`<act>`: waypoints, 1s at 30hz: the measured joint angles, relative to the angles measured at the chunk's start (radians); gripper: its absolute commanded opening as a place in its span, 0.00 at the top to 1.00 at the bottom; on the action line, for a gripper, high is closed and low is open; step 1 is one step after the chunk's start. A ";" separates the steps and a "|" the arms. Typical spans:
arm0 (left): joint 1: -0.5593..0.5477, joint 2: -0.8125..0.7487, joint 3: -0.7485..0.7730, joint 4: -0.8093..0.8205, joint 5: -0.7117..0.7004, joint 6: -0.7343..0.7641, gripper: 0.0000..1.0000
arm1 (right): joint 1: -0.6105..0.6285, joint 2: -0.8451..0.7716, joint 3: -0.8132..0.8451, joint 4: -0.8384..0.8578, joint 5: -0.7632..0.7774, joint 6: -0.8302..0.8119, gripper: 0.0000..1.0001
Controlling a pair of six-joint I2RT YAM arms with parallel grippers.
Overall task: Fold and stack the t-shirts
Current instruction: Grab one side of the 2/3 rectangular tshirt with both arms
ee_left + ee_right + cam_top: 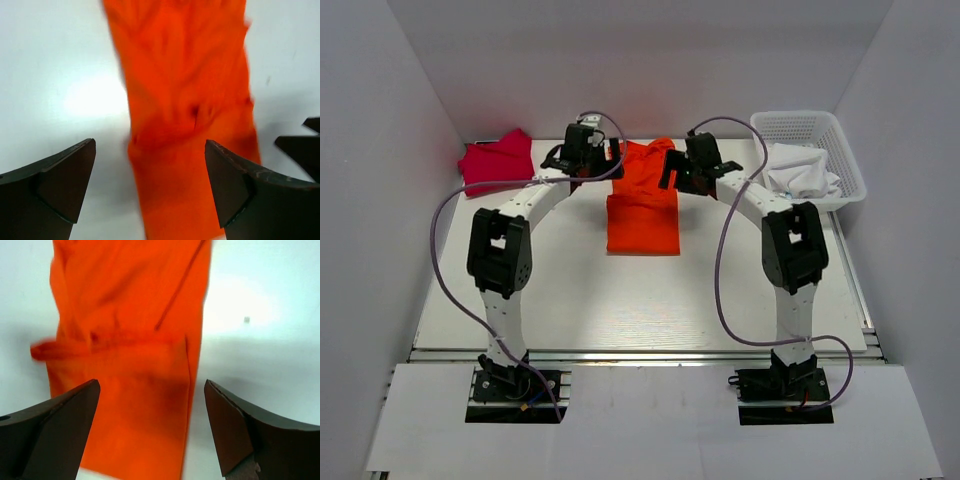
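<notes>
The orange t-shirt [643,210] lies folded into a long narrow strip at the middle back of the table [620,300]. Both grippers hover over its far end, with nothing between the jaws. My left gripper [592,162] is open above the strip's left edge; its wrist view shows orange fabric [185,100] below the spread fingers [150,145]. My right gripper [682,168] is open above the right edge, and the shirt [130,340] fills the gap under it [151,384]. The crimson-pink t-shirt [498,160] sits folded at the back left.
A white mesh basket [815,122] stands at the back right with a white cloth [802,172] in it. Purple cables loop from both arms. White walls close in the table on three sides.
</notes>
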 measured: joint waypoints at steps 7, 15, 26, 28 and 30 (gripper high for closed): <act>-0.014 -0.261 -0.439 0.026 0.063 0.006 0.00 | 0.012 -0.240 -0.379 0.053 -0.100 -0.021 0.10; -0.030 -0.306 -0.632 0.069 0.166 -0.032 0.00 | 0.013 -0.293 -0.549 0.079 -0.187 0.001 0.10; -0.032 -0.235 -0.667 0.134 0.248 -0.055 0.39 | 0.013 -0.251 -0.583 0.140 -0.251 0.043 0.25; -0.032 -0.235 -0.680 0.150 0.265 -0.056 0.45 | 0.013 -0.250 -0.595 0.145 -0.261 0.051 0.31; -0.032 -0.235 -0.694 0.166 0.278 -0.059 0.47 | 0.013 -0.250 -0.603 0.156 -0.267 0.058 0.35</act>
